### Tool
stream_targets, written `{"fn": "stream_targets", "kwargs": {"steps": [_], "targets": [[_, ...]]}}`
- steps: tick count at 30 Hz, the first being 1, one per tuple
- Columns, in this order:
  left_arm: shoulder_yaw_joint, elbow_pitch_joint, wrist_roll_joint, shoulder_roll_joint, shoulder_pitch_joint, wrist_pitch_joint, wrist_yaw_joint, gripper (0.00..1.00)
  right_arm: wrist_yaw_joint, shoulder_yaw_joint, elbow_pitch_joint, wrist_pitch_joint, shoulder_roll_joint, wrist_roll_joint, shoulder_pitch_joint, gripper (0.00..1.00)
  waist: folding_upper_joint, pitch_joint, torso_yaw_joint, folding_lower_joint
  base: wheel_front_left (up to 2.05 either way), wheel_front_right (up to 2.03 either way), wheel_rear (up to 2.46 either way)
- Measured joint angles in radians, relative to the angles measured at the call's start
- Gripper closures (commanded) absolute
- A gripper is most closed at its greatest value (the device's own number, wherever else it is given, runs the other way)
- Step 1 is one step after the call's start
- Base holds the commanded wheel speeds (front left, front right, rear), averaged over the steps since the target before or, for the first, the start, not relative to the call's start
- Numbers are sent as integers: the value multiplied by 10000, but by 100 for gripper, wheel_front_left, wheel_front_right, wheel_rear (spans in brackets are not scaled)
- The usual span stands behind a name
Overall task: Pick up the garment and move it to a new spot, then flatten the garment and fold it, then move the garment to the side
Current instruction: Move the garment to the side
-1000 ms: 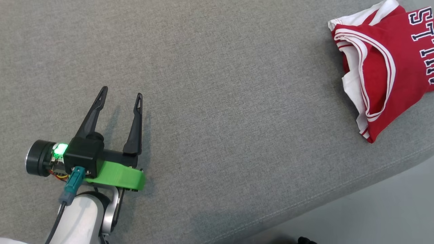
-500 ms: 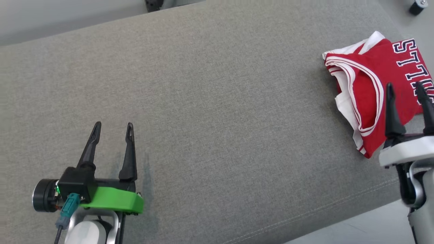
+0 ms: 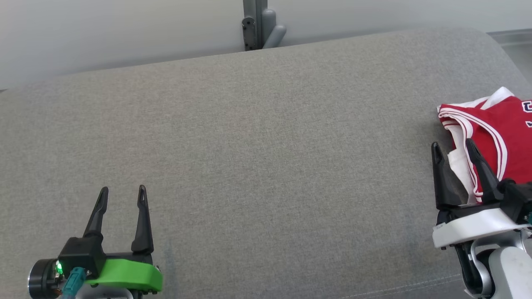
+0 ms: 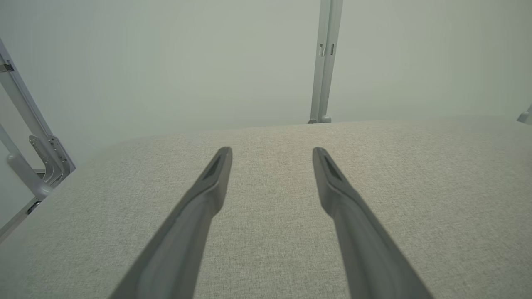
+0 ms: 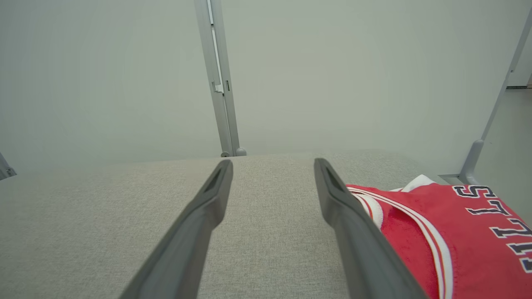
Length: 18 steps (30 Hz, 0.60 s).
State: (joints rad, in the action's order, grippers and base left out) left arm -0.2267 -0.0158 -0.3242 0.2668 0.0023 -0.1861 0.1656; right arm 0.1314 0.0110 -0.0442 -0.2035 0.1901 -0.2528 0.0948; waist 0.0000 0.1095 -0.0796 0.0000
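At 7 o'clock the left tool (image 3: 123, 188) hovers over the grey fabric counter (image 3: 266, 145), fingers spread and empty. At 4 o'clock the right tool (image 3: 452, 143) is likewise spread, holding nothing, its outer finger crossing the white-trimmed edge of the folded red jersey (image 3: 513, 141), which lies at 3 o'clock. A grey post (image 3: 254, 25) stands at 12.

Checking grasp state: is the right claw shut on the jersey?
No, in the right wrist view the right claw stands open, fingers wide apart, the jersey beside one finger.
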Motion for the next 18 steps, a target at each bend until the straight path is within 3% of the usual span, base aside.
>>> {"fn": "stream_targets", "kwargs": {"steps": [18], "targets": [[-299,-115,-159,259,1025,326,-96,0,0,270,767,617,-380,190,-1773,0,0,-1507,713,0,0,0,0]]}}
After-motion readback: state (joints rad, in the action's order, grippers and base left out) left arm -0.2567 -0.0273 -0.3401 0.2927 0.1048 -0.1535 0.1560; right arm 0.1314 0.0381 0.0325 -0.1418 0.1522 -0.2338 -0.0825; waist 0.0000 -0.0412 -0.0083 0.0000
